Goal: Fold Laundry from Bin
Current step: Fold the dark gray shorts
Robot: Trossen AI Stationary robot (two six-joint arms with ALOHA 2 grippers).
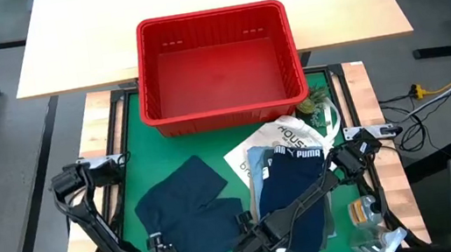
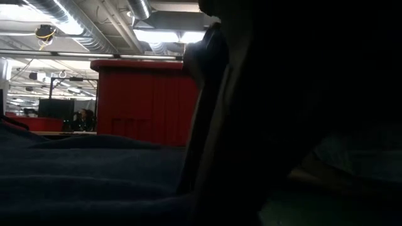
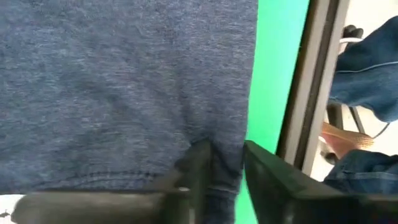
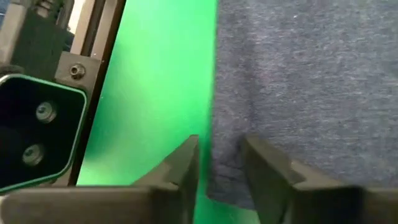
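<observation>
the navy garment (image 1: 191, 206) lies spread flat on the green mat (image 1: 136, 147) at the near left of the surface, well apart from the red bin (image 1: 219, 67), which stands at the mat's far edge and holds nothing visible. the left pincer (image 3: 225, 174) sits at the garment's near hem, close by the mat's edge; in the left wrist view its two fingers (image 3: 194, 171) stand narrow with a fold of the hem pinched up between them. the right pincer (image 4: 219, 165) sits at the same near hem, at the garment's other corner; in the right wrist view its fingers (image 4: 186, 162) stand narrow astride the cloth edge, one over bare mat and one over cloth, with the corner between them. from above, both pincers are low at the near edge of the mat, the left one (image 1: 161, 245) beside the garment's left corner and the right one (image 1: 249, 244) near the middle.

to the right of the garment lie navy shorts (image 1: 299, 195) with a white-lettered waistband, over a paler garment (image 1: 257, 161). a white printed bag (image 1: 285, 140) lies just beyond them, and a dark green piece (image 1: 315, 104) shows near the bin's right corner.

in the low view blue cloth (image 2: 88, 169) fills the foreground, the bin (image 2: 144, 103) stands behind it, and a dark shape blocks the right side.

a person's legs in jeans (image 3: 367, 68) show beyond the frame in the left wrist view.
</observation>
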